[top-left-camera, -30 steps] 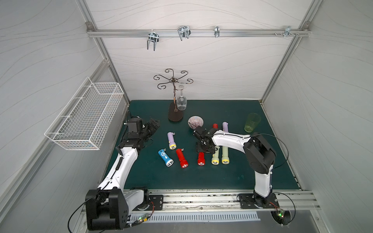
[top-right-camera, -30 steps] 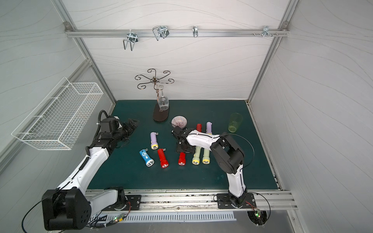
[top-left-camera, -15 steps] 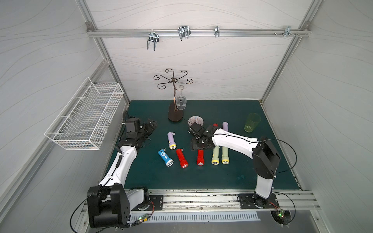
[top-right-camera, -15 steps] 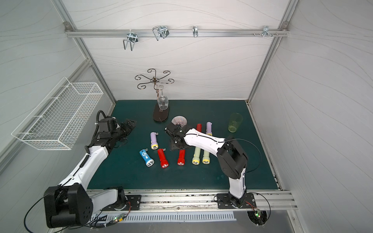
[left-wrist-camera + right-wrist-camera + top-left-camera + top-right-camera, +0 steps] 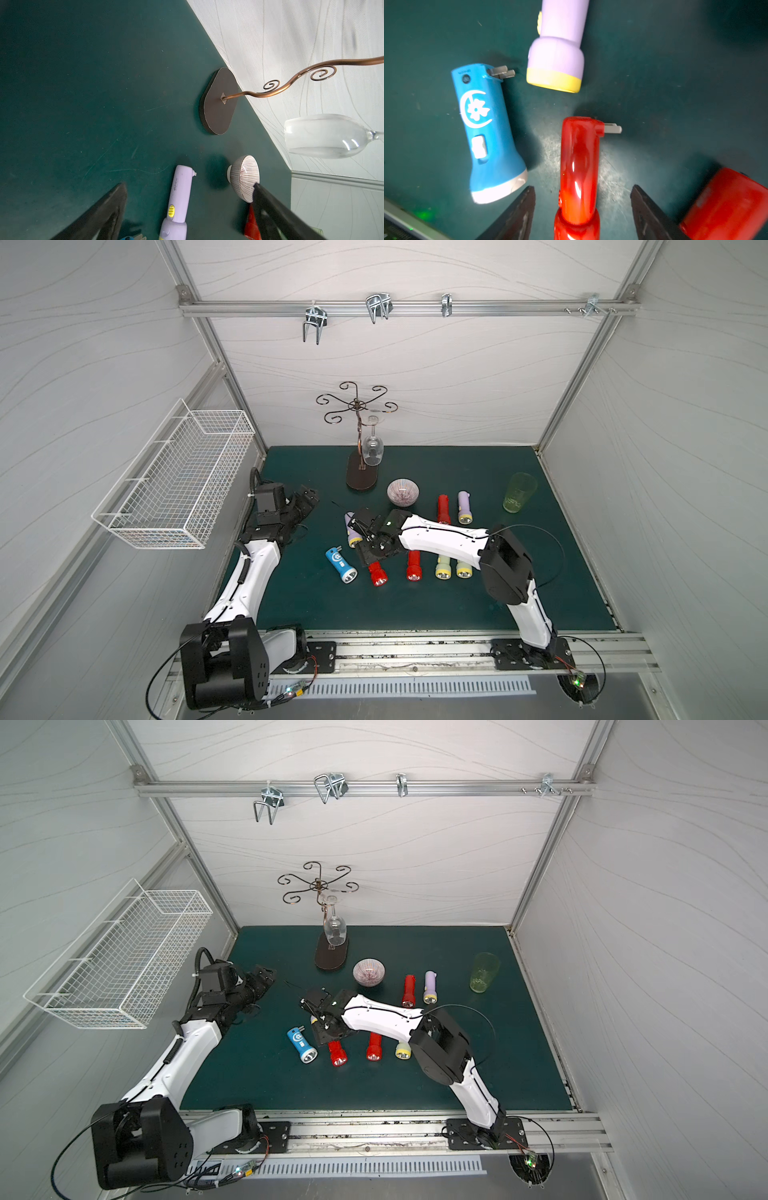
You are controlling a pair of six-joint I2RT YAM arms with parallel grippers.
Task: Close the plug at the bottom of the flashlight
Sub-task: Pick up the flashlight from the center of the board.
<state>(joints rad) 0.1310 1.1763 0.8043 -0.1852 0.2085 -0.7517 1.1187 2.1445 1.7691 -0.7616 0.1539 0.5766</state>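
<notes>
A red flashlight (image 5: 579, 166) lies on the green mat, its grey plug (image 5: 612, 128) folded out sideways at its bottom end. My right gripper (image 5: 582, 188) hangs over it, open, one jaw on each side of the body with a gap to both. In both top views this gripper (image 5: 374, 543) covers most of that flashlight, leaving its head (image 5: 377, 574) in sight. A blue flashlight (image 5: 488, 133) beside it also has its plug (image 5: 501, 72) out. My left gripper (image 5: 307, 499) is open and empty at the left, pointing toward a purple flashlight (image 5: 180, 197).
Around the right gripper lie a purple flashlight (image 5: 352, 531), another red one (image 5: 414, 566) and two pale yellow ones (image 5: 443, 568). Further back are a striped bowl (image 5: 402, 491), a red and a purple flashlight (image 5: 443, 508), a green cup (image 5: 518, 492) and a glass rack (image 5: 361, 477).
My right gripper has swung left from the middle red flashlight to the red one next to the blue flashlight, and its jaws have narrowed slightly. The left arm has barely moved.
</notes>
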